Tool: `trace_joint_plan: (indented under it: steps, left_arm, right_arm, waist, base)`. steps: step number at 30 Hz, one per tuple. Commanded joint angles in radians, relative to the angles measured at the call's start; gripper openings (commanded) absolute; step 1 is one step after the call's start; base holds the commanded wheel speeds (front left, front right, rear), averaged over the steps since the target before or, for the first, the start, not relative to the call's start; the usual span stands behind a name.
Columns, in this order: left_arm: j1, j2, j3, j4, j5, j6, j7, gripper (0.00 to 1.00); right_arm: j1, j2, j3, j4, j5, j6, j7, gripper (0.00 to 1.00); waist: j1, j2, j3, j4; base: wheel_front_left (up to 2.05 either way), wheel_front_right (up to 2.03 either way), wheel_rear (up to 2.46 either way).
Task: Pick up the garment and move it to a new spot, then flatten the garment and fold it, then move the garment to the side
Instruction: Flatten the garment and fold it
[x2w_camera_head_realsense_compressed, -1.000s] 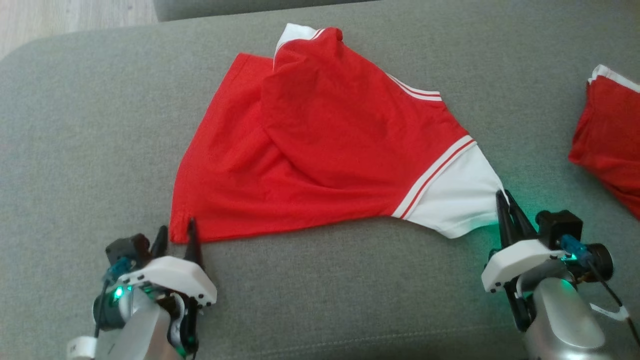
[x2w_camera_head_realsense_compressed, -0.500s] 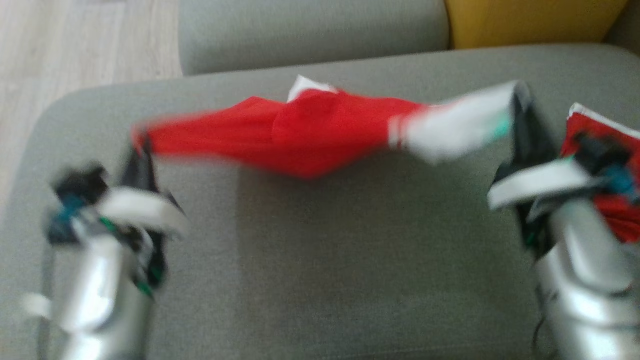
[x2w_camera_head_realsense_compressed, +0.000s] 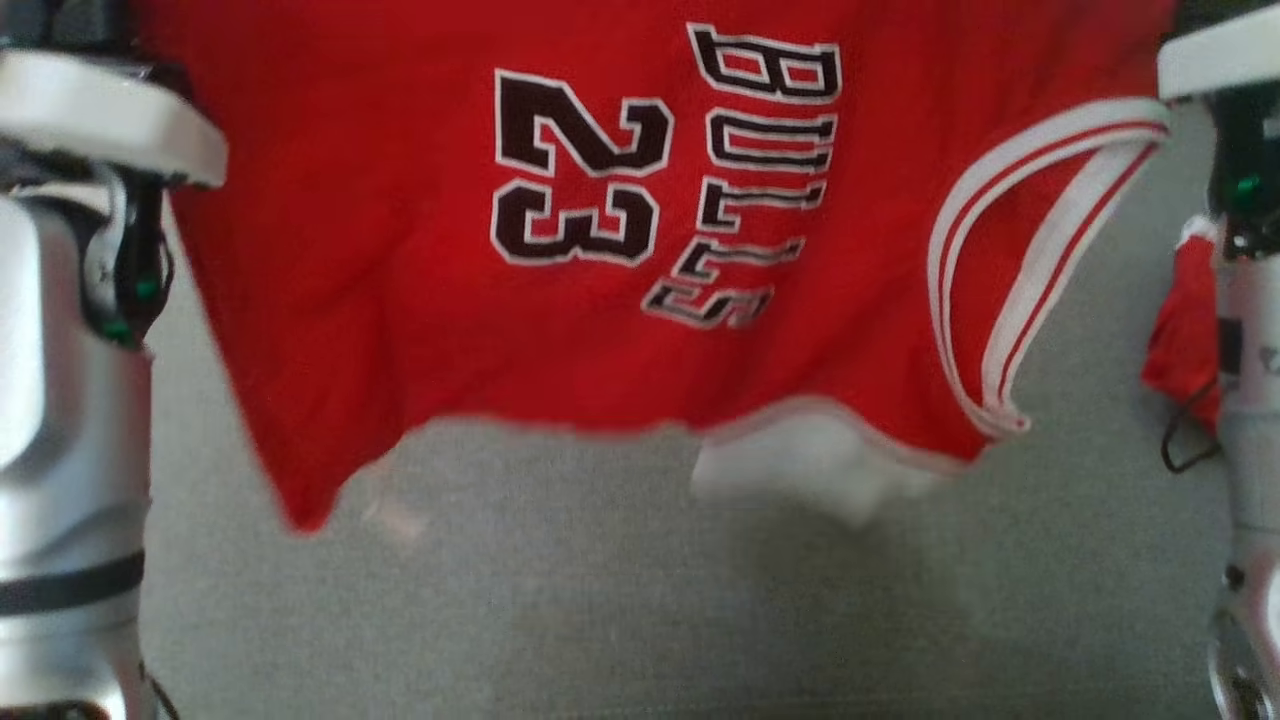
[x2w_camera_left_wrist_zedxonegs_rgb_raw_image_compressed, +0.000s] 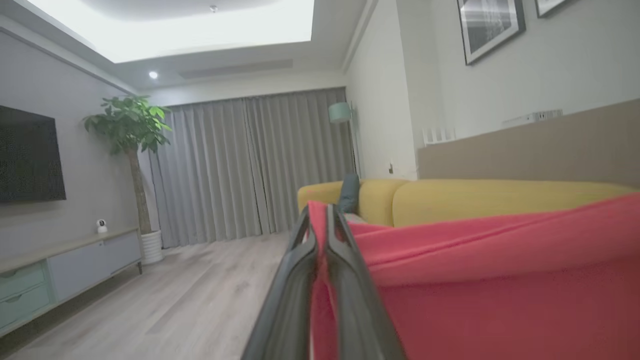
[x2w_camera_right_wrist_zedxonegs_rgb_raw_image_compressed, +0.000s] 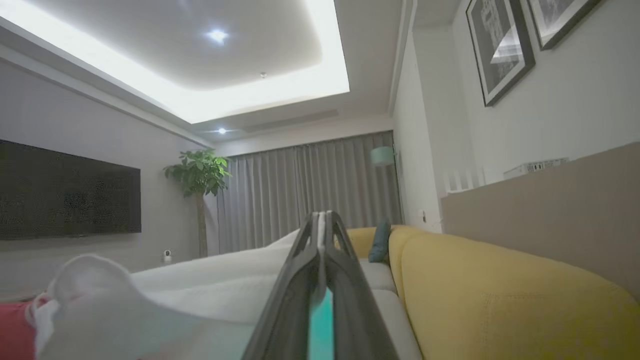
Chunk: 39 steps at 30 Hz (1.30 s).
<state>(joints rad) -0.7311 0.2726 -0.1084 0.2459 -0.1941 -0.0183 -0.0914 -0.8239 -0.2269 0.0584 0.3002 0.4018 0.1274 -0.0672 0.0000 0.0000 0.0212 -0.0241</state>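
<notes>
The garment (x2w_camera_head_realsense_compressed: 400, 250) is a red jersey with white trim and black "BULLS 23" lettering. It hangs spread in the air over the grey cushion (x2w_camera_head_realsense_compressed: 600, 600), stretched between my two arms. In the left wrist view my left gripper (x2w_camera_left_wrist_zedxonegs_rgb_raw_image_compressed: 320, 216) is shut on a red edge of the garment (x2w_camera_left_wrist_zedxonegs_rgb_raw_image_compressed: 500, 280). My right gripper (x2w_camera_right_wrist_zedxonegs_rgb_raw_image_compressed: 320, 220) is shut on the garment's white part (x2w_camera_right_wrist_zedxonegs_rgb_raw_image_compressed: 200, 290). The left arm (x2w_camera_head_realsense_compressed: 60, 400) and right arm (x2w_camera_head_realsense_compressed: 1245, 300) stand at the head view's sides. The garment's lower edge hangs loose, with a white sleeve drooping behind it.
Another red cloth (x2w_camera_head_realsense_compressed: 1185, 330) lies on the cushion at the right, partly behind my right arm. A yellow sofa back (x2w_camera_left_wrist_zedxonegs_rgb_raw_image_compressed: 500, 200) runs beyond the garment, and wooden floor (x2w_camera_left_wrist_zedxonegs_rgb_raw_image_compressed: 175, 300) lies to the left.
My left gripper has shut on the garment's corner. Both arms have raised the garment off the cushion, and it now hangs spread with its lettering showing. The head camera has also shifted.
</notes>
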Motion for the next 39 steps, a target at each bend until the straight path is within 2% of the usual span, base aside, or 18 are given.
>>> trace_joint_plan:
  steps: [1,5,8,12,16,20,24,27,33,39]
  left_arm:
    - [-0.072,0.04,0.021,0.001,0.008,-0.002,0.024,0.0]
    - [-0.18,0.024,-0.001,0.103,0.025,0.006,0.016,0.0]
    - [-0.295,0.007,-0.001,0.184,0.046,0.037,-0.074,0.0]
    - [-0.429,-0.015,0.02,0.264,0.045,0.068,-0.153,0.0]
    - [-0.432,-0.03,0.035,0.331,0.034,0.07,-0.169,0.0]
    - [-0.249,-0.088,0.113,0.361,-0.029,0.083,-0.17,0.0]
    - [-0.024,-0.166,0.141,0.394,-0.052,0.067,-0.17,0.0]
    - [0.123,-0.202,0.154,0.428,-0.067,0.055,-0.17,0.0]
    - [0.337,-0.221,0.173,0.441,-0.106,0.048,-0.17,0.0]
    - [0.482,-0.222,0.147,0.397,-0.18,0.072,-0.17,0.0]
  right_arm:
    - [-0.054,0.018,0.007,0.002,0.002,0.003,0.02,0.0]
    - [-0.173,0.041,0.007,0.133,-0.054,0.003,0.007,0.0]
    - [-0.308,0.053,-0.037,0.247,-0.138,0.003,-0.092,0.0]
    - [-0.462,0.071,-0.136,0.341,-0.227,0.003,-0.181,0.0]
    - [-0.481,0.088,-0.188,0.402,-0.257,0.003,-0.193,0.0]
    - [-0.331,0.092,-0.158,0.457,-0.234,0.003,-0.194,0.0]
    - [-0.152,0.094,-0.096,0.501,-0.174,0.003,-0.194,0.0]
    - [-0.024,0.092,-0.05,0.512,-0.112,0.003,-0.194,0.0]
    - [0.208,0.087,0.038,0.454,0.009,0.003,-0.191,0.0]
    - [0.398,0.062,0.058,0.365,0.09,0.003,-0.157,0.0]
  waist:
    - [0.0,0.0,0.072,0.007]
    - [0.0,0.0,0.189,0.005]
    - [0.0,0.0,0.251,0.001]
    - [0.0,0.0,0.289,0.0]
    - [0.0,0.0,0.282,-0.004]
    - [0.0,0.0,0.258,-0.012]
    - [0.0,0.0,0.244,-0.022]
    - [0.0,0.0,0.227,-0.035]
    - [0.0,0.0,0.168,-0.06]
    - [0.0,0.0,0.087,-0.072]
  base:
    - [0.0,0.0,0.0]
    - [0.0,0.0,0.0]
    - [0.0,0.0,0.0]
    - [0.0,0.0,0.0]
    - [0.0,0.0,0.0]
    - [0.0,0.0,0.0]
    - [0.0,0.0,0.0]
    - [0.0,0.0,0.0]
    - [0.0,0.0,0.0]
    - [0.0,0.0,0.0]
